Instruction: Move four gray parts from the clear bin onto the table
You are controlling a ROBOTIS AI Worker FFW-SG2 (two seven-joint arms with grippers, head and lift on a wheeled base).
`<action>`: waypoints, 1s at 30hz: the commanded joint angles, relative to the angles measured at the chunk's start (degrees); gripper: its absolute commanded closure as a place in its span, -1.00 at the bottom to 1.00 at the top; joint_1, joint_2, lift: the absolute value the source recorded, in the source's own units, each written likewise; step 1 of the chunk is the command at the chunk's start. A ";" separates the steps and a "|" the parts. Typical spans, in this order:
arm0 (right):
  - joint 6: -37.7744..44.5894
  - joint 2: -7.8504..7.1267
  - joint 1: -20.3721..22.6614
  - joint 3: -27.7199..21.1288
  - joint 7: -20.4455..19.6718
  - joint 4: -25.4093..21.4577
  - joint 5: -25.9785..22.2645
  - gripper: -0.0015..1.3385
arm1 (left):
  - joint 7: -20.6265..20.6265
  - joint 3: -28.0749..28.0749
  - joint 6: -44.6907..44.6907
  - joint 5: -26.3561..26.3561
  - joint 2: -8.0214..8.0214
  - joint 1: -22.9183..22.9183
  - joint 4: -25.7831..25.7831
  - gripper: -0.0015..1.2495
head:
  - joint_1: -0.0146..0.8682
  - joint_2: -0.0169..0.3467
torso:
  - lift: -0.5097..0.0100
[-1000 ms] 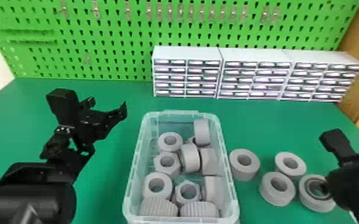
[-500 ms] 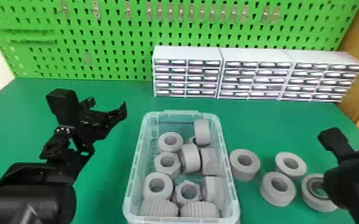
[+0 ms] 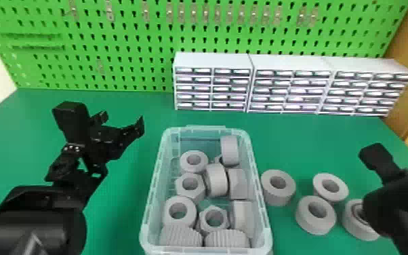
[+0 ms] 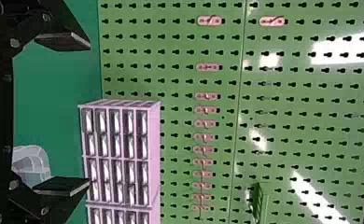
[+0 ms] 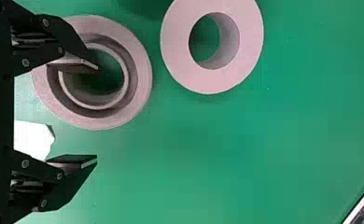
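Counting from the lower centre of the head view, we find one clear bin (image 3: pixel 153 190), open-topped, upright on the green table (image 3: pixel 118 217), holding at least ten gray parts. Inside, we list a thick ring (image 3: pixel 229 151) on its edge at upper right; a flatter ring (image 3: pixel 183 161) at upper left; a tilted cylinder (image 3: pixel 217 179) at the middle; two hex nuts (image 3: pixel 180 186), mid-left and lower centre; two ribbed pieces (image 3: pixel 181 235) along the near end; others along the right wall and lower left. On the table, right of the bin, we enter four gray rings: one (image 3: pixel 274 198) just beside the bin wall, two (image 3: pixel 315 227) close together farther right, and a stepped ring (image 3: pixel 354 225) at lower right, partly hidden by the right gripper (image 3: pixel 383 203) and its arm. In the right wrist view, we note that gripper's fingers (image 5: pixel 75 160) spread and released, one overlapping the stepped ring's opening. At centre left of the head view, the left gripper (image 3: pixel 122 122) is above the table, its fingers parted and released. Behind, we record three drawer cabinets (image 3: pixel 213 61) at upper right, before a green pegboard (image 3: pixel 128 54).
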 commanded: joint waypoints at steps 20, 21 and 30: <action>0.81 0.97 -0.94 -0.21 0.00 -4.39 -0.80 -0.22 | 0.00 0.17 0.00 0.00 0.00 0.13 0.00 -0.61 | 0.59 -0.76 | 0.77; 0.64 1.06 -0.94 -0.39 0.00 -5.10 -1.24 -0.22 | 0.00 0.17 0.00 0.00 0.00 0.13 0.00 -0.61 | 0.59 -0.76 | 0.77; -4.02 3.44 -2.70 -3.11 -0.09 -9.14 -8.09 -0.22 | 0.08 -0.01 0.00 -0.09 0.00 0.13 0.26 -0.61 | 0.59 -0.76 | 0.77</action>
